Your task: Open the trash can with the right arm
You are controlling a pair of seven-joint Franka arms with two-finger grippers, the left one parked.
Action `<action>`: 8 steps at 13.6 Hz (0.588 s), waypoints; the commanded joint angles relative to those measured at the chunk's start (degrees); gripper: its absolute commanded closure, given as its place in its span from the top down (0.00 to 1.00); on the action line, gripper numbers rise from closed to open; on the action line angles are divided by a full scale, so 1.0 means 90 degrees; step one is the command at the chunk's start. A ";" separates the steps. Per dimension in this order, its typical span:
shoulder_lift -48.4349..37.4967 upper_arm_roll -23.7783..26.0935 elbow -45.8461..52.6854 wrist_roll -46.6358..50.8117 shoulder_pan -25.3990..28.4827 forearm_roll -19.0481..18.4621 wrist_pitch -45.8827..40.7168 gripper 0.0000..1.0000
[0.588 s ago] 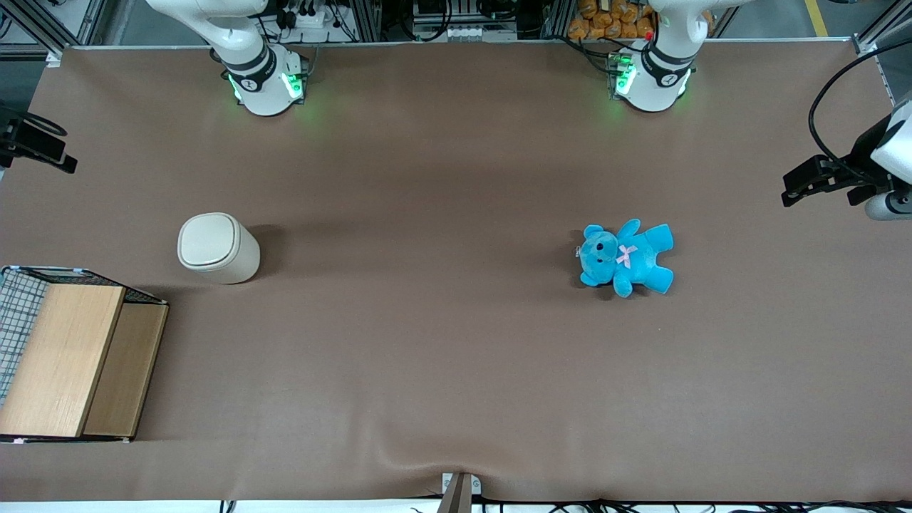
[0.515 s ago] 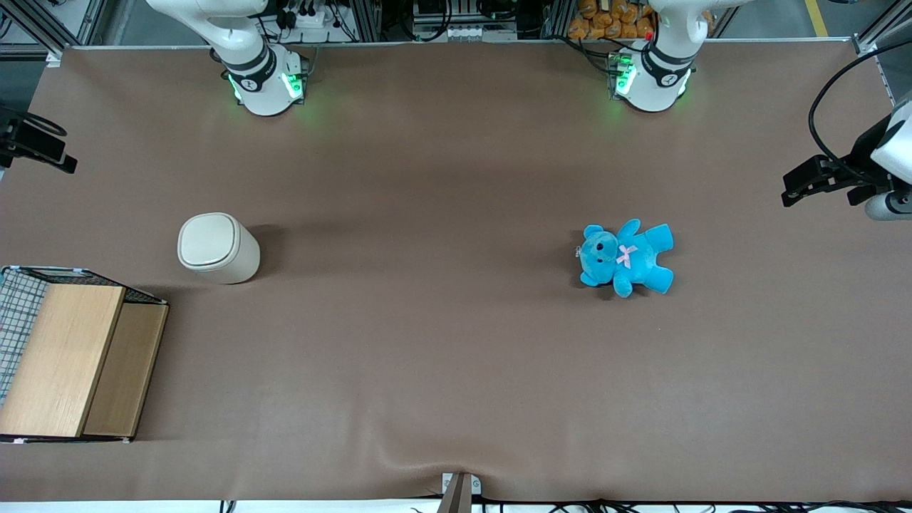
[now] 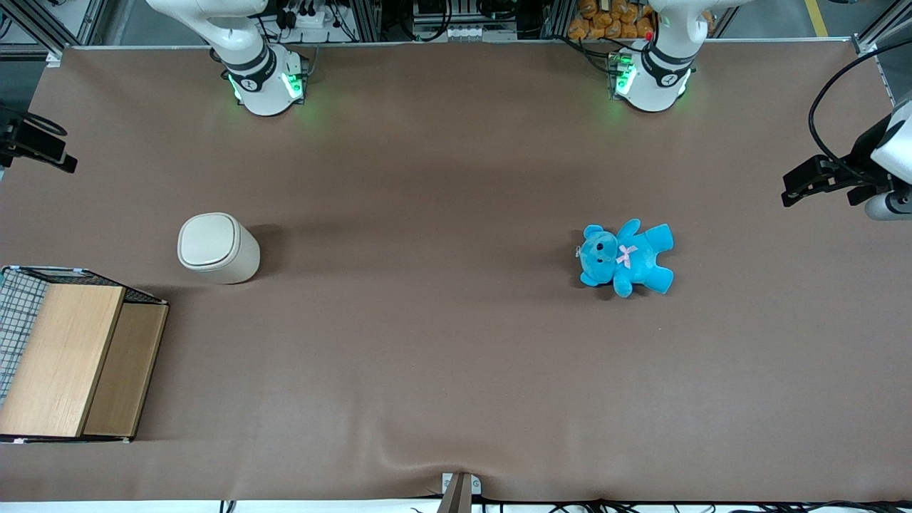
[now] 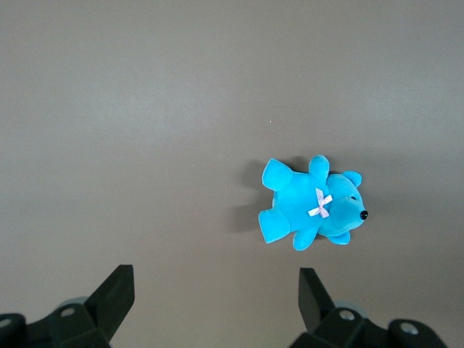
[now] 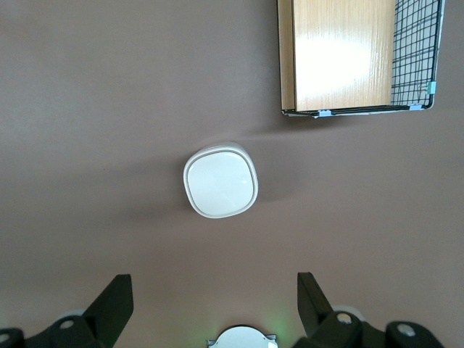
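The trash can is a small cream-white round bin with its rounded-square lid shut flat. It stands on the brown table toward the working arm's end. It also shows in the right wrist view, seen from straight above. My right gripper hangs high over the table, above a spot between the can and the arm's base. Its black fingers are wide apart and hold nothing. The gripper does not touch the can.
A wood-topped wire basket stands beside the can, nearer the front camera, and also shows in the right wrist view. A blue teddy lies toward the parked arm's end of the table.
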 commanded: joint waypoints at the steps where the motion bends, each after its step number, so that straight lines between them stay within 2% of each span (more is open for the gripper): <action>1: 0.0069 -0.0003 0.0063 0.0054 0.0031 -0.0109 -0.0105 1.00; 8: 0.0118 0.0007 -0.1263 0.0054 0.0021 -0.0148 0.0060 1.00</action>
